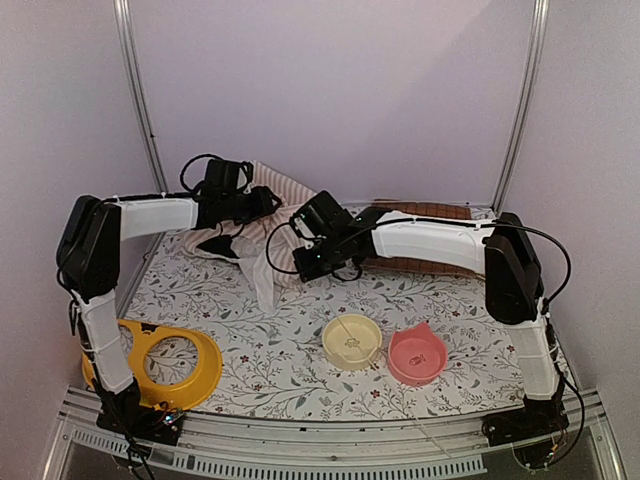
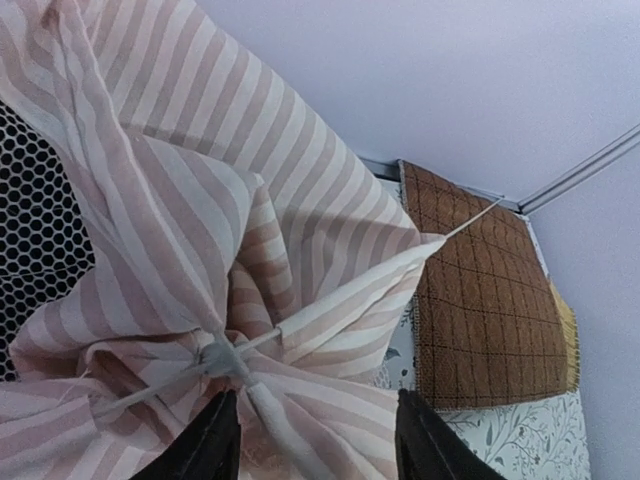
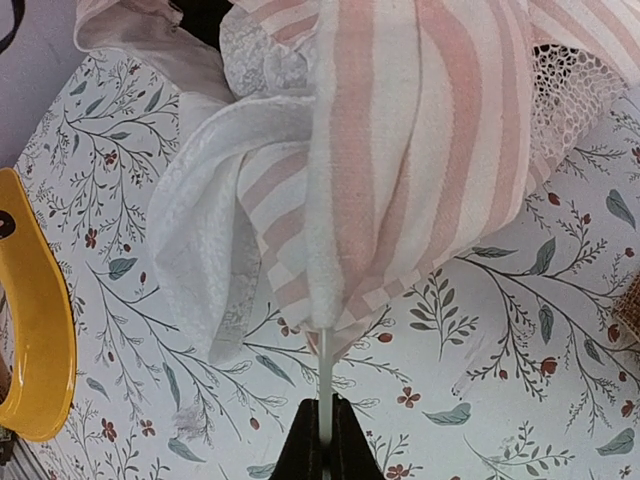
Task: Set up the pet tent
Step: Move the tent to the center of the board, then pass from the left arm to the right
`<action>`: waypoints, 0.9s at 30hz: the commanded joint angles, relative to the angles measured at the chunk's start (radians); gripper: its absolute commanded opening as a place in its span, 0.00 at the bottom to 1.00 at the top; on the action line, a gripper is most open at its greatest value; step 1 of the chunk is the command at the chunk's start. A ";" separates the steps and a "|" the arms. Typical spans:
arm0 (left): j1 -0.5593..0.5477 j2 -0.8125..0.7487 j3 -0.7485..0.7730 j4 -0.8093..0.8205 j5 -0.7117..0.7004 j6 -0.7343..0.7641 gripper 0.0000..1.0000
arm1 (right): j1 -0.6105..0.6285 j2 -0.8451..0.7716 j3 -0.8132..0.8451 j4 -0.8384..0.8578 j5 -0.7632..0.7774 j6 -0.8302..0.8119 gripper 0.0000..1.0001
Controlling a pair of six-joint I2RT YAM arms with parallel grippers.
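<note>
The pet tent (image 1: 268,215) is a crumpled heap of pink-and-white striped fabric with white mesh at the back middle of the table. My left gripper (image 2: 318,440) is open over its top, the fingers either side of a white pole sleeve near the grey hub (image 2: 222,357) where the thin poles cross. My right gripper (image 3: 322,440) is shut on the end of a clear pole (image 3: 324,375) that comes out of a white sleeve of the tent (image 3: 380,160). In the top view the right gripper (image 1: 315,262) is at the tent's front right side and the left gripper (image 1: 262,203) at its back.
A brown quilted mat (image 1: 425,212) lies at the back right, also in the left wrist view (image 2: 485,300). A cream bowl (image 1: 352,340) and a pink bowl (image 1: 417,354) sit at the front. A yellow ring stand (image 1: 170,362) is at the front left.
</note>
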 commanded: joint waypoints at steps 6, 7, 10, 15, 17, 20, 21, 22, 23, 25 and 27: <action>-0.050 0.098 0.093 -0.042 -0.112 -0.011 0.33 | -0.006 0.024 0.083 0.071 0.012 -0.029 0.00; -0.059 0.092 0.075 -0.033 -0.106 -0.013 0.31 | -0.007 0.028 0.090 0.071 0.012 -0.032 0.00; -0.091 0.045 -0.051 0.062 -0.078 -0.037 0.29 | -0.010 0.039 0.110 0.069 0.008 -0.039 0.00; -0.147 -0.080 -0.250 0.196 -0.049 -0.108 0.28 | -0.015 0.053 0.122 0.081 0.002 -0.046 0.00; -0.173 -0.113 -0.313 0.235 -0.055 -0.128 0.28 | -0.016 0.055 0.123 0.085 0.005 -0.047 0.00; -0.206 -0.146 -0.381 0.286 -0.058 -0.154 0.28 | -0.017 0.059 0.123 0.091 0.004 -0.050 0.00; -0.215 -0.156 -0.402 0.307 -0.063 -0.168 0.27 | -0.017 0.060 0.123 0.093 0.004 -0.050 0.00; -0.221 -0.158 -0.419 0.325 -0.066 -0.177 0.26 | -0.017 0.062 0.123 0.095 0.004 -0.050 0.00; -0.226 -0.157 -0.428 0.335 -0.067 -0.184 0.25 | -0.017 0.062 0.123 0.096 0.003 -0.049 0.00; -0.236 -0.150 -0.433 0.343 -0.060 -0.191 0.18 | -0.016 0.062 0.122 0.101 -0.001 -0.050 0.00; -0.241 -0.147 -0.433 0.346 -0.072 -0.191 0.04 | -0.017 0.059 0.122 0.102 -0.003 -0.049 0.00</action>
